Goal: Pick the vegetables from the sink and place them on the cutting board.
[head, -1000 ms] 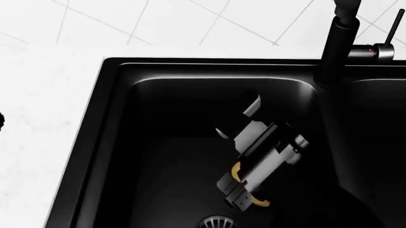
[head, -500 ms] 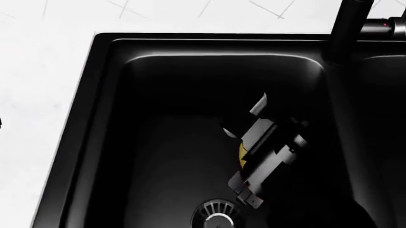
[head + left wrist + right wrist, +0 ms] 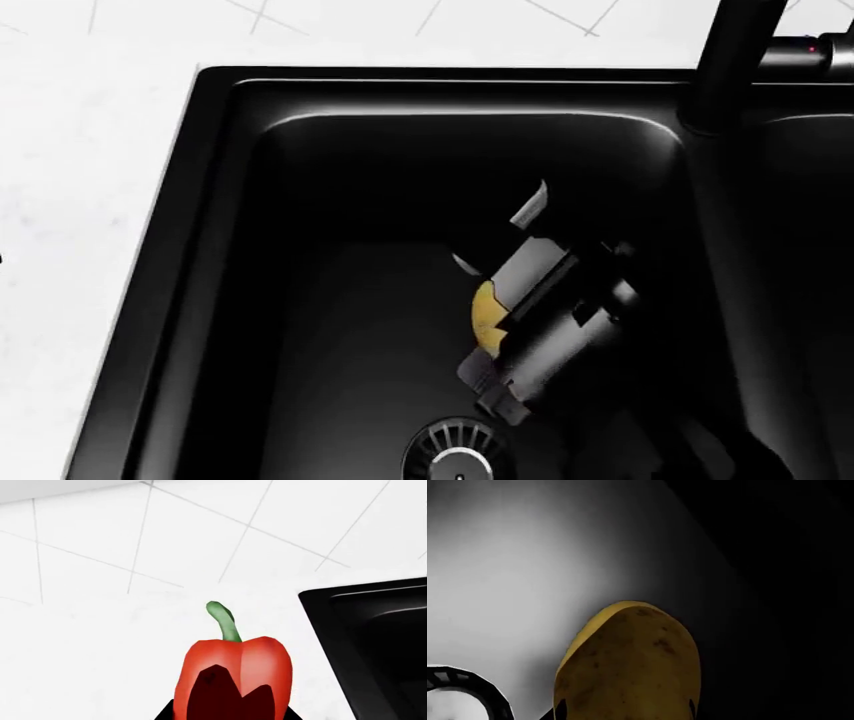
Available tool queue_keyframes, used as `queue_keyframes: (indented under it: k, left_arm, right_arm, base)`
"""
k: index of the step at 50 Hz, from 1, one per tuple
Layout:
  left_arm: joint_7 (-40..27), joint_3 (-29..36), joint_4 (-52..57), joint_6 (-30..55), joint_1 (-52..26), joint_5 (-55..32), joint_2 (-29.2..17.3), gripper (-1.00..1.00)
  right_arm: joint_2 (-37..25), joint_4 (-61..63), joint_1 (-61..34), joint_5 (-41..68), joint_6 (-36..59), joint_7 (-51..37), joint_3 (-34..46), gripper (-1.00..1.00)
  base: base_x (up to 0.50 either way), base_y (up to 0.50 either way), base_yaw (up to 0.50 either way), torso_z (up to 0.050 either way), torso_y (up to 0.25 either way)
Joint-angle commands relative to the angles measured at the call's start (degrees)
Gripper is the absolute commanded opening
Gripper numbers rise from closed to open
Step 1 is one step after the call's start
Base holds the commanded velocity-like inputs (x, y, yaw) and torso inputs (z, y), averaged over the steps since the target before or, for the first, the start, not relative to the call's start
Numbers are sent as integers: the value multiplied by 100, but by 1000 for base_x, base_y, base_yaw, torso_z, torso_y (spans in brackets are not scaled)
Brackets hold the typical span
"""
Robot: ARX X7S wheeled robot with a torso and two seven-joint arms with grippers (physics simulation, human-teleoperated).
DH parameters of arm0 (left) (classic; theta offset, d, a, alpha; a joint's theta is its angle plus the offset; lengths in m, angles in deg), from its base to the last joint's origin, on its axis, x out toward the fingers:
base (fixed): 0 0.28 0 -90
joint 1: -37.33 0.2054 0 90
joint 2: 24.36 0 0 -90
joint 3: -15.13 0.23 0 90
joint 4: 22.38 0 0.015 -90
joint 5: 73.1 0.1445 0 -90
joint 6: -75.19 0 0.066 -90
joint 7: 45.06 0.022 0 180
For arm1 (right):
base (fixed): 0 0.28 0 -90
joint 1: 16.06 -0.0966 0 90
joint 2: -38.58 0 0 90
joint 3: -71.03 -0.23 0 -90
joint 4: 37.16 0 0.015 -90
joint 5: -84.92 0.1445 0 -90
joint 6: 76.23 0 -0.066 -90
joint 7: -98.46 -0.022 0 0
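Right gripper (image 3: 497,345): was down inside the left basin of the black sink (image 3: 227,250), clamped on the potato (image 3: 627,665), which showed in the head view as a yellow sliver beside the gripper body, above the round drain (image 3: 454,455).
Potato: filled the right wrist view just ahead of the fingers, brown-specked, over the basin floor.
Left gripper (image 3: 230,715): held the red bell pepper (image 3: 233,677), green stem away from the camera, over the white counter (image 3: 100,645) beside the sink's corner.
Faucet (image 3: 734,60): stood at the divider.
Writing: none could be read.
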State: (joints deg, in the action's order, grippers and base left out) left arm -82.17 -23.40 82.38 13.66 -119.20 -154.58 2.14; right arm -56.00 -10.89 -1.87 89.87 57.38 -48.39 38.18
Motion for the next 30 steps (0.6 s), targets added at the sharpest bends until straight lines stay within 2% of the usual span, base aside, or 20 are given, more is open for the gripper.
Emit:
queue_keyframes:
  k: [1, 7, 15, 16, 20, 23, 26, 30]
  left_arm:
    - [124, -73, -28, -359, 55, -99, 13, -100]
    - [129, -89, -34, -377, 71, -129, 15, -100]
    - [106, -97, -35, -361, 73, -140, 16, -100]
    - [116, -99, -37, -364, 75, -144, 17, -100]
    - [141, -102, -38, -364, 77, -145, 18, -100]
    - [137, -123, -39, -424, 110, -156, 18, -100]
    - [156, -135, -34, -479, 134, -124, 18, -100]
    - [163, -163, -29, -576, 182, -105, 18, -100]
  right_arm:
    - [-761, 3191, 445, 114, 1921, 106, -334, -100]
    - [-1185, 5179, 447, 298, 3043, 207, -412, -100]
    - [-1471, 7414, 305, 616, 4595, 159, -1281, -100]
    - [-1493, 7486, 271, 1006, 4636, -129, -1569, -100]
    - [-2035, 7522, -96, 4444, 4633, -2923, -2127, -100]
    - [-2351, 7775, 47, 6701, 4622, -4856, -3083, -100]
    - [-2610, 8169, 306, 7672, 4544, -5871, -3627, -100]
    - [-2988, 8633, 705, 8211, 4349, -6539, -3971, -100]
  base:
    - [0, 0, 0, 0, 0]
    - [0, 0, 0, 0, 0]
    - [0, 0, 0, 0, 0]
    - [0, 0, 0, 0, 0]
    - [0, 0, 0, 0, 0]
    - [0, 0, 0, 0, 0]
    - [0, 0, 0, 0, 0]
    - [0, 0, 0, 0, 0]
